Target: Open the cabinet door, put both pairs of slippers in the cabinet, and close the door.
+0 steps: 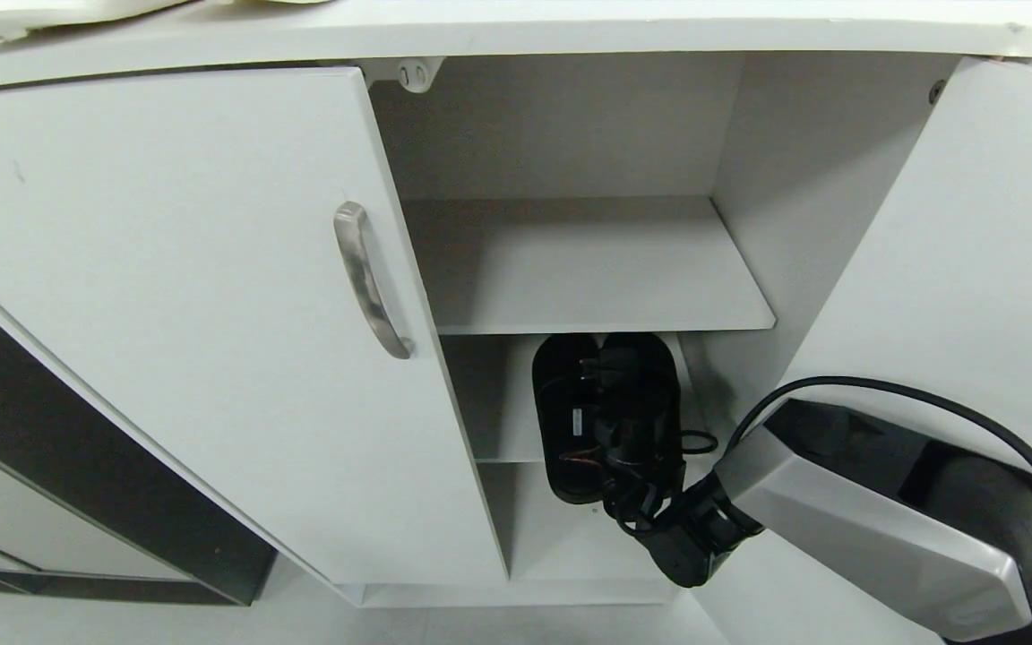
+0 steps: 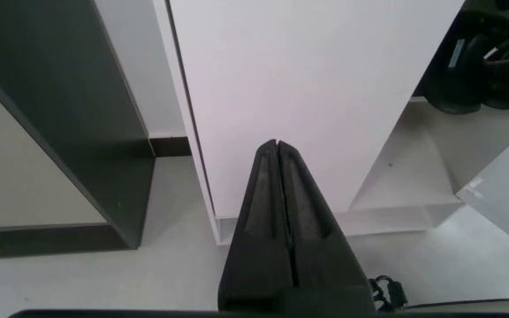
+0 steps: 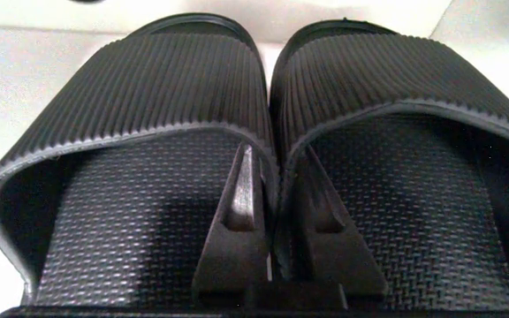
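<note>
The cabinet (image 1: 570,36) stands with its left door (image 1: 167,313) shut, a curved metal handle (image 1: 368,278) near that door's inner edge, and its right door (image 1: 973,251) swung wide open. Inside, a white shelf (image 1: 588,269) crosses the upper part. In the compartment just below it sits one pair of black slippers (image 1: 606,403), side by side and touching, toes pointing to the back. Their heels stick out past the front edge of the lower board, and I cannot tell whether the soles rest on it. The right gripper (image 1: 632,488) is at the heels, its arm coming in low in front of the open door. In the right wrist view, the right gripper (image 3: 277,230) has one finger inside each slipper, and the two inner side walls of the slippers (image 3: 175,115) are pinched between them. The left gripper (image 2: 277,155) hangs outside the cabinet, low in front of the shut left door (image 2: 316,79) and above the pale floor (image 2: 175,238). Its fingers are pressed flat together with nothing between them. From there the slippers (image 2: 475,79) show inside the open compartment beyond the door's edge. Left of the cabinet stands other furniture with a dark panel (image 1: 77,466).
</note>
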